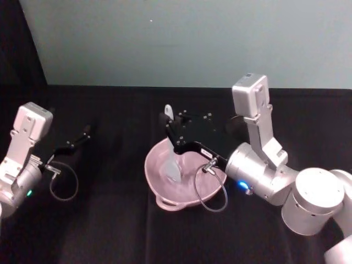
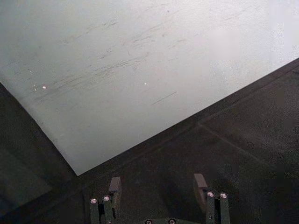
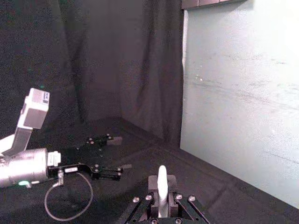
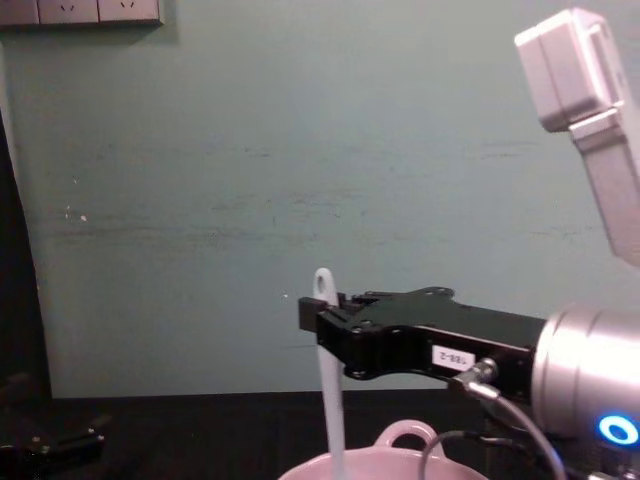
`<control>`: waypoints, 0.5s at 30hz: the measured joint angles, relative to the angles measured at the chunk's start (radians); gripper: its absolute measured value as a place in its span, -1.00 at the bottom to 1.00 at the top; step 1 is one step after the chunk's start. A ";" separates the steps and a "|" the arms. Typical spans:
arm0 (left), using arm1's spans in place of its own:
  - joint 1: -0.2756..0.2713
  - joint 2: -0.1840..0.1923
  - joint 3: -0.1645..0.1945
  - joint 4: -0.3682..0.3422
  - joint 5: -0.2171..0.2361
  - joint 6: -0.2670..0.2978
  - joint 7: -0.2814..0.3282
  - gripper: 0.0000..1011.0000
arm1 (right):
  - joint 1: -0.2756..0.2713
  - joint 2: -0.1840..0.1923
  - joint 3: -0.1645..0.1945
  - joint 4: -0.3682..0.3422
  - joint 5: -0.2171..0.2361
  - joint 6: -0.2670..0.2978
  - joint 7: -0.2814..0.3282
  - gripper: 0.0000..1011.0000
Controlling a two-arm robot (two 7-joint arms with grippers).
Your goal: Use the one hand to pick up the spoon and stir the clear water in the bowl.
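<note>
Right tool [image 1: 169, 131] is shut on the upper handle of the spoon [image 1: 173, 164]. The utensil is thus held nearly upright, its holed end standing above the fingers and its flat head let down inside the pink bowl [image 1: 190, 184]. So high a grip is judged to leave the tool clear of the water while the head is swept round; whether the head is wetted cannot be told. The bowl is set mid-worktop [image 1: 110, 231], its loop handle turned toward the robot. Well apart on the left, the left tool [image 1: 83, 133] is parked with fingers spread and nothing held.
</note>
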 joint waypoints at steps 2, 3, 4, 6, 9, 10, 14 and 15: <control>0.000 0.000 0.000 0.000 0.000 0.000 0.000 1.00 | 0.008 -0.007 -0.004 0.010 0.000 -0.002 0.002 -0.77; 0.000 0.000 0.000 0.000 0.000 0.000 0.000 1.00 | 0.016 -0.015 -0.007 0.021 0.000 -0.005 0.003 -0.77; 0.000 0.000 0.000 0.000 0.000 0.000 0.000 1.00 | 0.021 -0.019 -0.007 0.027 0.001 -0.006 0.004 -0.77; 0.000 0.000 0.000 0.000 0.000 0.000 0.000 1.00 | 0.032 -0.031 -0.008 0.050 0.006 -0.011 0.004 -0.77; 0.000 0.000 0.000 0.000 0.000 0.000 0.000 1.00 | 0.048 -0.046 -0.007 0.080 0.014 -0.017 0.003 -0.77; 0.000 0.000 0.000 0.000 0.000 0.000 0.000 1.00 | 0.053 -0.049 -0.007 0.088 0.015 -0.018 0.003 -0.77; 0.000 0.000 0.000 0.000 0.000 0.000 0.000 1.00 | 0.072 -0.064 -0.003 0.125 0.018 -0.024 -0.004 -0.77; 0.000 0.000 0.000 0.000 0.000 0.000 0.000 1.00 | 0.076 -0.066 -0.002 0.134 0.018 -0.025 -0.007 -0.77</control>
